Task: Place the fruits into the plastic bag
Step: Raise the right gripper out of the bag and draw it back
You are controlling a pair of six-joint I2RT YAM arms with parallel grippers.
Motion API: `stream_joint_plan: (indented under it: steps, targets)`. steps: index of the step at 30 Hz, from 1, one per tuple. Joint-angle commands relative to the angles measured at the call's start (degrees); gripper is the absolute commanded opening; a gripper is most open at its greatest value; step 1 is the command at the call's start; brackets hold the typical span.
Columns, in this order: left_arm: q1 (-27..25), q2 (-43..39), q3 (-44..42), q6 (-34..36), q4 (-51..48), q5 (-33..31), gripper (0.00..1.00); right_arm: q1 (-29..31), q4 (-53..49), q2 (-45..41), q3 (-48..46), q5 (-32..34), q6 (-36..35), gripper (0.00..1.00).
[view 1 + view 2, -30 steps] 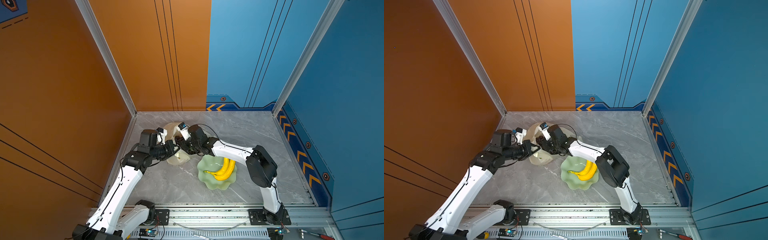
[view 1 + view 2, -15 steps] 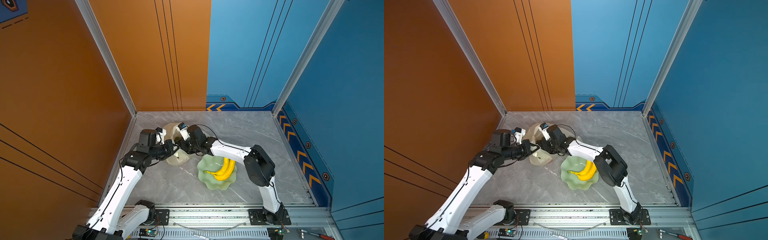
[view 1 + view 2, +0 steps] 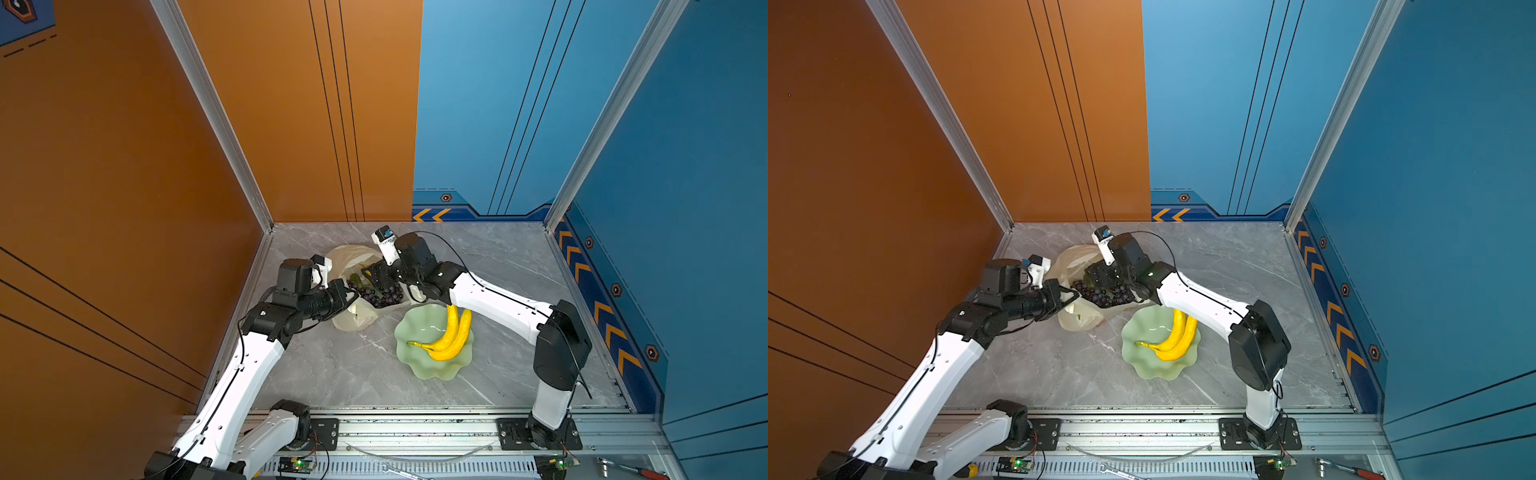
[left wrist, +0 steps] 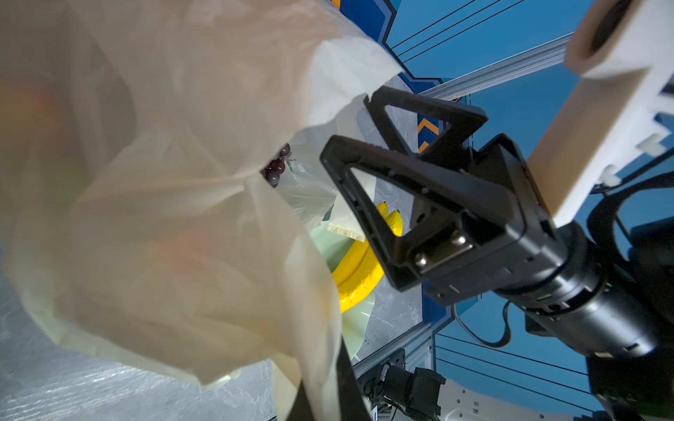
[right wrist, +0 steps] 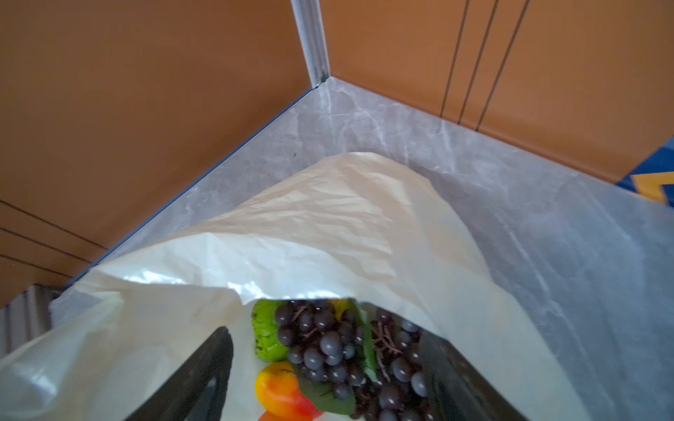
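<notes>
Grapes (image 5: 328,346) half-hidden in plastic bag (image 5: 328,226) — right gripper (image 4: 346,125) spread; left gripper (image 3: 352,294) pinching bag edge, tips obscured.

- In both top views the left arm (image 3: 249,365) climbs toward 1 o'clock, then its wrist turns toward 2 o'clock.
- The left gripper (image 3: 350,293) is pinched closed on the plastic bag (image 3: 353,255) edge.
- The right arm (image 3: 498,307) bends at the elbow and reaches toward 10 o'clock.
- The right gripper (image 4: 346,127) has its jaws spread apart.
</notes>
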Motion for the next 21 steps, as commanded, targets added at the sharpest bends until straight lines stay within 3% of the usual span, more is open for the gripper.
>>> stream_joint_plan:
  steps: [1, 6, 10, 17, 21]
  targets:
    - [0.52, -1.1, 1.54, 0.42, -0.76, 0.84, 0.0, -1.68, -7.93, -2.92, -0.82, 6.47, -4.41, 0.79]
    - [0.52, -1.14, 1.37, 0.2, -0.59, 0.94, 0.0, -2.88, -10.31, -8.08, -0.14, 5.15, -4.26, 0.8]
    - [0.52, -0.79, 1.28, 0.75, -0.59, 1.13, 0.0, -2.2, -12.94, -13.14, 0.08, 5.48, -3.48, 1.0]
    - [0.34, -0.92, 0.5, 0.65, -0.42, 1.2, 0.0, -1.91, -12.11, -24.22, -5.47, 8.21, 2.72, 1.0]
    - [0.34, -1.32, -0.29, 0.55, -0.41, 1.03, 0.0, -2.87, -11.59, -30.46, -9.07, 11.7, 9.96, 1.0]
